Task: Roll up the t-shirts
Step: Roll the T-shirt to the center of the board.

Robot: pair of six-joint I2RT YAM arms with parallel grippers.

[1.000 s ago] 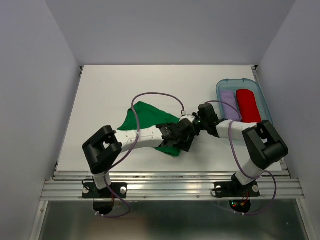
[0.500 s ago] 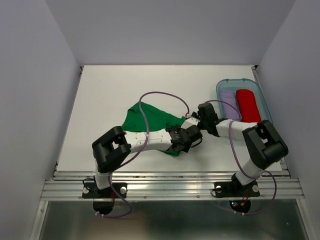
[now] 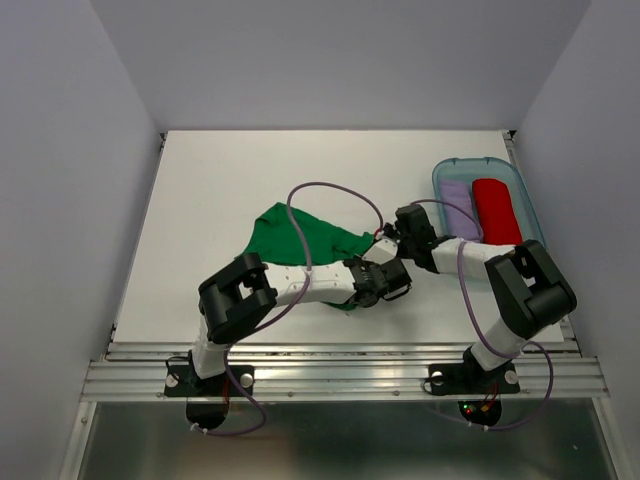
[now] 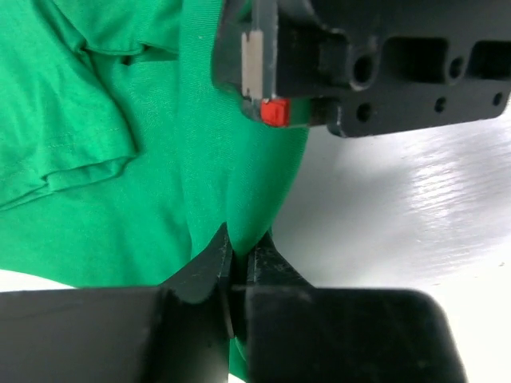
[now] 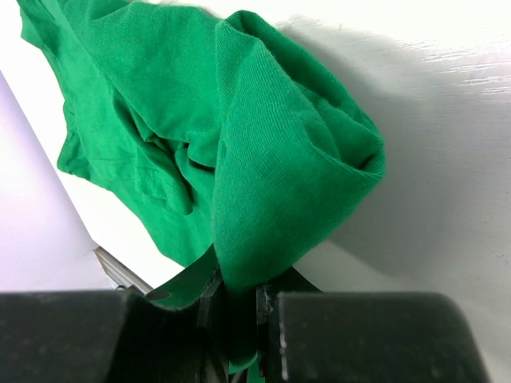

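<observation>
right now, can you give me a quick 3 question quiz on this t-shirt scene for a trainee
1. True or false: the green t-shirt lies inside the blue bin.
2. Which pinches the green cloth? A) the left gripper only B) the right gripper only C) both
3. Fill in: in the bin, the red t-shirt lies beside a ____ one.
Key: 1 false. 2 C. 3 lilac, the lilac t-shirt.
</observation>
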